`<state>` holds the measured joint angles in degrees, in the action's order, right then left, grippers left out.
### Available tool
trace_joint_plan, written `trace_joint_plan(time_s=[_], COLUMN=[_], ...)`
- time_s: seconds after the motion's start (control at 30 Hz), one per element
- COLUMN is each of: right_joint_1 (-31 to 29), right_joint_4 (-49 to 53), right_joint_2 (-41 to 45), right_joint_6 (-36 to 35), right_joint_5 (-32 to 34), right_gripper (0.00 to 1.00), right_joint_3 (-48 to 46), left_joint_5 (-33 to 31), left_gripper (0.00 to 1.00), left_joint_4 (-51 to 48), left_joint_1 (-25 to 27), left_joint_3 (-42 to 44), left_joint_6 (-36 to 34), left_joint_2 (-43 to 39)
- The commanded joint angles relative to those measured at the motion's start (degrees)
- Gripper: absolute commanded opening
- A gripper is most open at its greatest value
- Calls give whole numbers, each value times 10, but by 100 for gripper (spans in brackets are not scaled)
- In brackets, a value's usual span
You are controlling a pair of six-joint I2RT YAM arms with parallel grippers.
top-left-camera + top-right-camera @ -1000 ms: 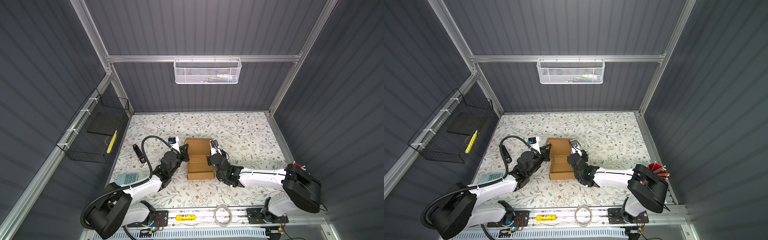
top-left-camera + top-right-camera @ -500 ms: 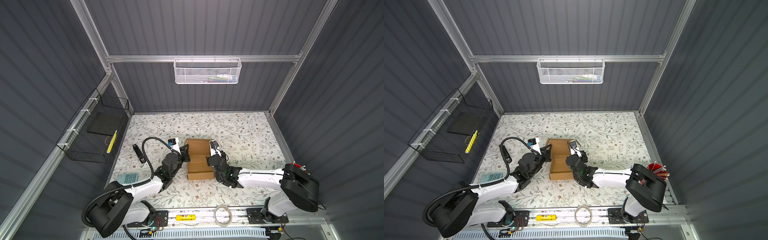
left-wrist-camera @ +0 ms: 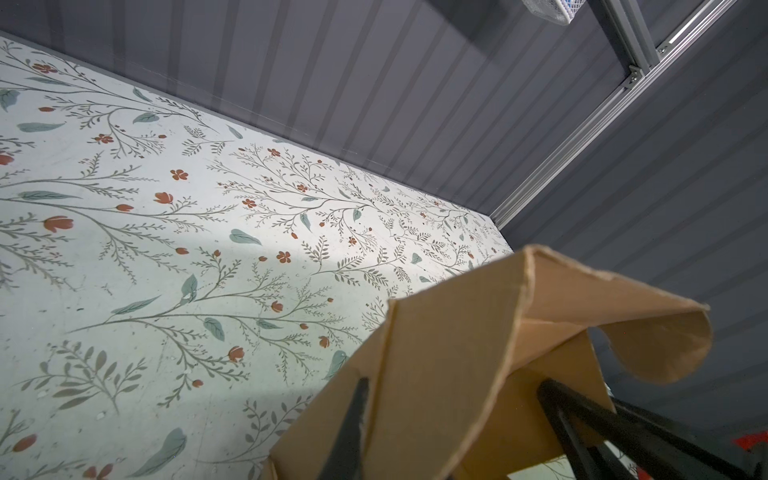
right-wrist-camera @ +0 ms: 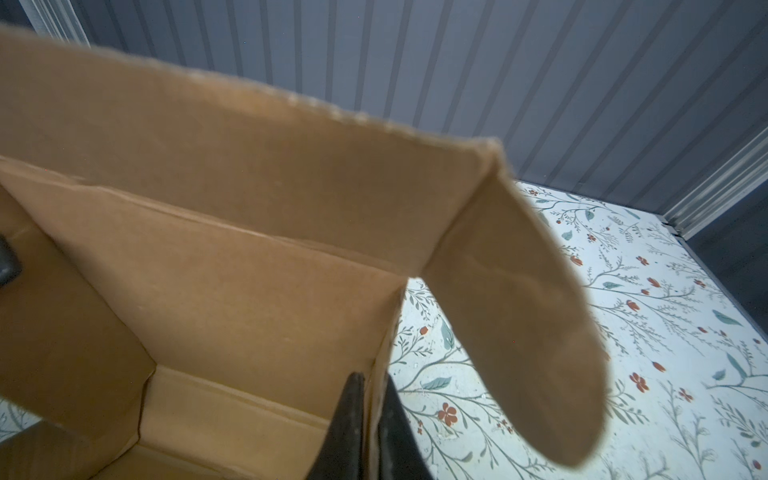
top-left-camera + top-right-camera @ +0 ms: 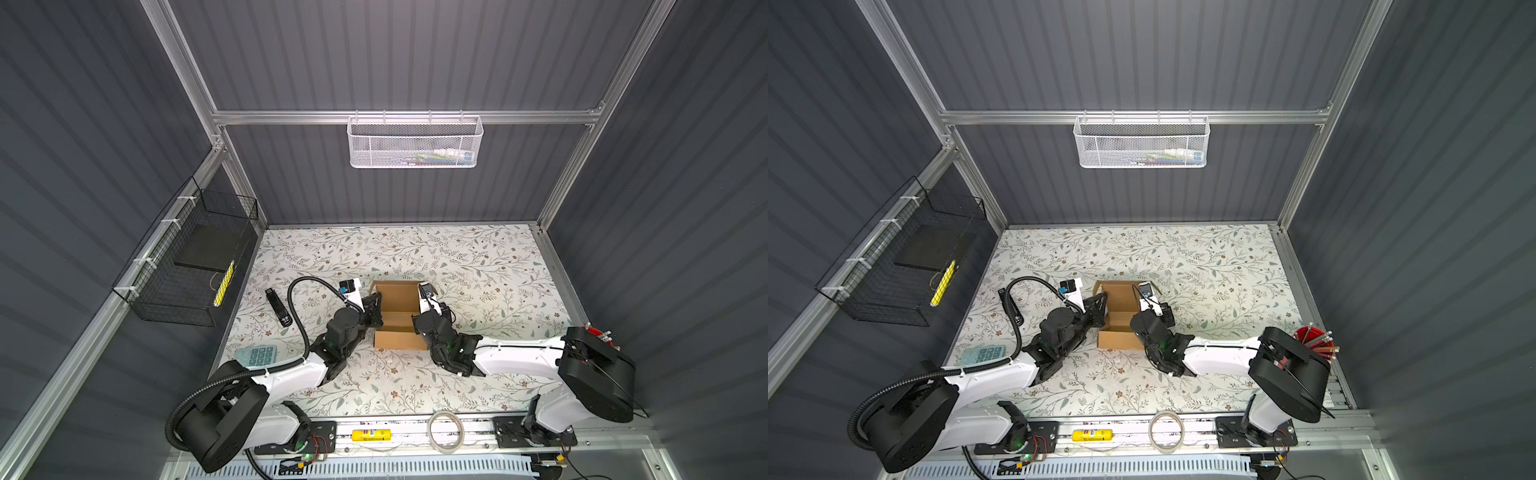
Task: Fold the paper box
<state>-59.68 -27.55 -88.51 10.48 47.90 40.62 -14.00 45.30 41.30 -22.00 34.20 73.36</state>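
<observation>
Sitting toward the front-middle of the floral table (image 5: 478, 266), the paper box (image 5: 397, 316) lies between the two arms w/ its open top facing up. Its long axis runs front-to-back in both top views. The lid panel stands up at the far end, and a rounded side flap (image 4: 519, 332) hangs off the lid's right corner. Bare cardboard shows inside.

Right gripper (image 4: 372, 380): fingers narrow, pinching the box's right wall, one inside and one outside. Left gripper (image 3: 453, 382): a finger each side of the left wall, but can't tell if it actually clamps or sits slack.

Containers:
- White mesh basket (image 5: 413, 143) on the back rail holds a few items, too small to ID.
- Black wire basket (image 5: 166, 299) on the left wall holds a dark flat slab (image 5: 203, 249) + a yellow stick-like thing (image 5: 223, 282).
- Red cup (image 5: 1304, 332) at the right front corner holds pencils (image 5: 1323, 338).
</observation>
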Motion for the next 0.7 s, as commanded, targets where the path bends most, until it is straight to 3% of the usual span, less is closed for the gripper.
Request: trace_joint_plan(time_s=[0.0,0.67], right_joint_1=[-20,-21], right_joint_4=[11,53], right_joint_2=[-8,45], right_joint_6=[-5,18], right_joint_5=[-66,-78], right_gripper=[11,29], right_joint_3=[-1,-13], left_joint_5=[51,-6], left_gripper=[12,4], left_joint_4=[-16,-36], left_joint_1=[21,21], left_joint_3=[13,50], left_joint_6=[3,-17], left_joint_2=[1,-29])
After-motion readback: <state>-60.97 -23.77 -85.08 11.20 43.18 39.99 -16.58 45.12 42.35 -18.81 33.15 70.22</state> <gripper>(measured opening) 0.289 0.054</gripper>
